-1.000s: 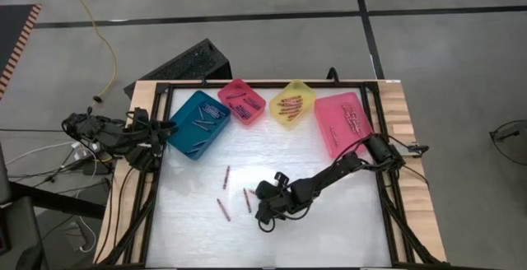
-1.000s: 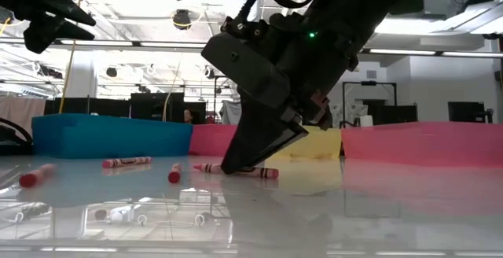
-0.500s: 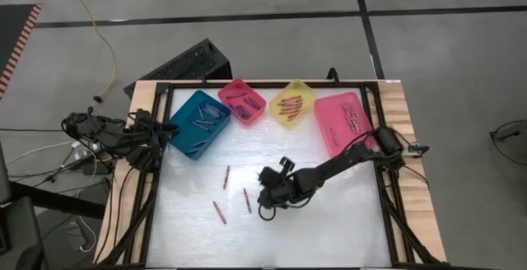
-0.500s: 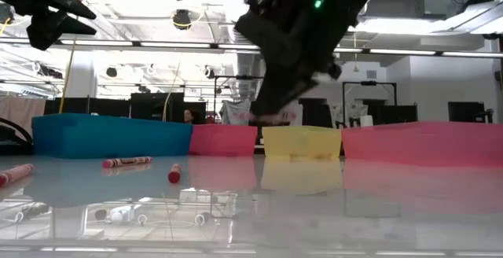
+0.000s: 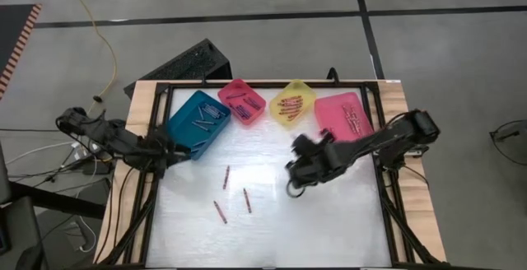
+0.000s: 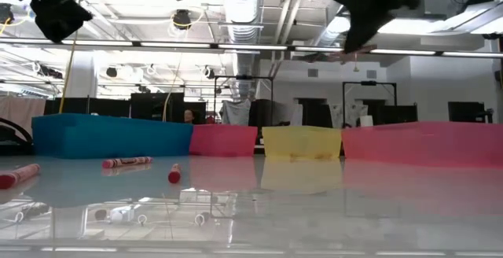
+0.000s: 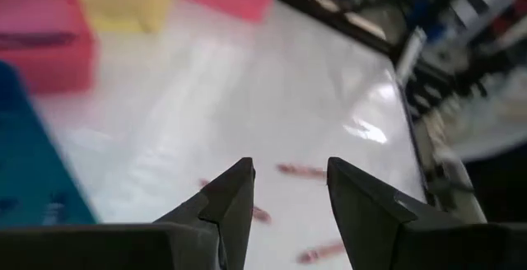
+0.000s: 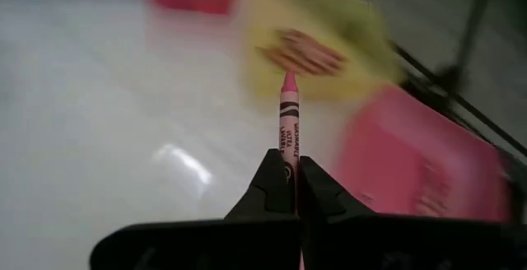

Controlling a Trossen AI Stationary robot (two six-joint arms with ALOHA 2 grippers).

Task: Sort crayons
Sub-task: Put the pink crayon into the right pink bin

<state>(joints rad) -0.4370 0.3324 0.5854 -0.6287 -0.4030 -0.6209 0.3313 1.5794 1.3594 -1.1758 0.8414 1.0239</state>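
1. The right pincer [image 5: 295, 179] hangs above the white surface [image 5: 329, 221], right of centre, near the yellow bin [image 5: 292, 103] and the big pink bin [image 5: 340, 122].
2. Its fingers [image 8: 272, 183] are clamped on a pink crayon [image 8: 288, 122], which sticks out past the tips, pointing toward the yellow bin in the right wrist view.
3. In the low view the right arm is up near the top edge, well clear of the surface, with the crayon showing as a thin pink stick [image 6: 357, 51].
4. The left pincer [image 7: 288, 196] sits at the surface's left edge, beside the teal bin [image 5: 198, 123]; its fingers [image 7: 235, 200] stand apart with nothing between them.
5. Three loose crayons lie left of centre on the surface: one [image 5: 226, 177] nearer the teal bin, one [image 5: 247, 200] to its right and nearer the front, one [image 5: 219, 211] nearest the front.
6. The teal bin and the small pink bin hold dark crayons; the yellow bin and the big pink bin each hold reddish ones.
7. A black box [image 5: 181, 64] lies on the floor behind the surface.
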